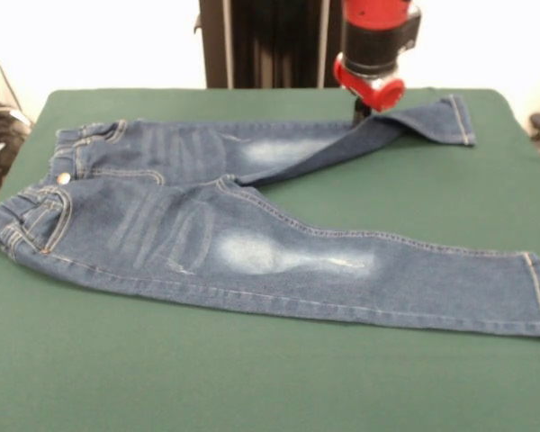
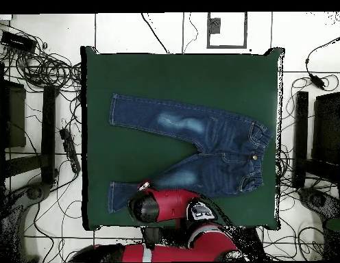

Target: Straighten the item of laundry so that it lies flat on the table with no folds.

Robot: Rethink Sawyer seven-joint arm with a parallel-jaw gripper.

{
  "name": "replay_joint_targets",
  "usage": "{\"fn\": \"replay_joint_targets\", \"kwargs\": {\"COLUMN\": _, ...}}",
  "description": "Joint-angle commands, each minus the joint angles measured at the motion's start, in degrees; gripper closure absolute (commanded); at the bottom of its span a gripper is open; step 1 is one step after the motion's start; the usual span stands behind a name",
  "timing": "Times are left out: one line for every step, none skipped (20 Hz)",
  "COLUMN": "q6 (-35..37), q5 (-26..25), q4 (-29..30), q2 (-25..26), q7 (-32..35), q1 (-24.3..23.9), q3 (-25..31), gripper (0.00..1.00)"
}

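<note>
On far leg: end effector (image 1: 362, 112) down at the denim (grip state unclear)
jeans (image 1: 207, 238): spread on green surface (image 1: 252, 378), legs splayed apart
far leg: creased near cuff
waistband: at one side

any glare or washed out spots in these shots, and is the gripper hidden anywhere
Front view: the background behind the table is blown out white; the jeans are evenly lit. Overhead view: the arm covers the gripper, so its jaws are hidden, and part of one leg too.
</note>
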Motion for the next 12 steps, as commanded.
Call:
{"fn": "replay_joint_targets", "kwargs": {"q6": -5.16, "q5": 3.89, "q4": -10.32, "q2": 6.21, "q7": 3.91, "q1": 1.07, "q3": 2.83, "gripper": 1.00}}
{"fn": "replay_joint_targets", "kwargs": {"q6": -4.96, "q5": 3.85, "q4": -10.34, "q2": 6.06, "q7": 3.78, "q1": 0.64, "q3": 3.20, "gripper": 1.00}}
{"fn": "replay_joint_targets", "kwargs": {"q6": -4.64, "q5": 3.97, "q4": -10.22, "q2": 5.64, "q7": 3.84, "q1": 0.60, "q3": 3.40, "gripper": 1.00}}
{"fn": "replay_joint_targets", "kwargs": {"q6": -4.26, "q5": 4.09, "q4": -10.14, "q2": 5.24, "q7": 3.80, "q1": 0.36, "q3": 3.73, "gripper": 1.00}}
{"fn": "replay_joint_targets", "kwargs": {"q6": -3.87, "q5": 4.29, "q4": -9.99, "q2": 4.72, "q7": 3.84, "q1": 0.28, "q3": 4.03, "gripper": 1.00}}
{"fn": "replay_joint_targets", "kwargs": {"q6": -3.54, "q5": 4.58, "q4": -10.00, "q2": 4.33, "q7": 3.99, "q1": 0.35, "q3": 4.22, "gripper": 1.00}}
{"fn": "replay_joint_targets", "kwargs": {"q6": -3.24, "q5": 4.81, "q4": -10.02, "q2": 3.96, "q7": 4.06, "q1": 0.31, "q3": 4.45, "gripper": 1.00}}
{"fn": "replay_joint_targets", "kwargs": {"q6": -3.06, "q5": 4.99, "q4": -10.02, "q2": 3.56, "q7": 4.14, "q1": 0.36, "q3": 4.54, "gripper": 1.00}}
{"fn": "replay_joint_targets", "kwargs": {"q6": -2.87, "q5": 5.07, "q4": -10.14, "q2": 3.30, "q7": 4.08, "q1": 0.24, "q3": 4.74, "gripper": 1.00}}
{"fn": "replay_joint_targets", "kwargs": {"q6": -2.66, "q5": 5.10, "q4": -10.12, "q2": 2.95, "q7": 3.99, "q1": 0.04, "q3": 5.03, "gripper": 1.00}}
{"fn": "replay_joint_targets", "kwargs": {"q6": -2.32, "q5": 5.19, "q4": -10.20, "q2": 2.59, "q7": 3.93, "q1": 0.01, "q3": 5.08, "gripper": 1.00}}
{"fn": "replay_joint_targets", "kwargs": {"q6": -1.68, "q5": 5.27, "q4": -10.11, "q2": 2.07, "q7": 3.77, "q1": -0.24, "q3": 5.36, "gripper": 1.00}}
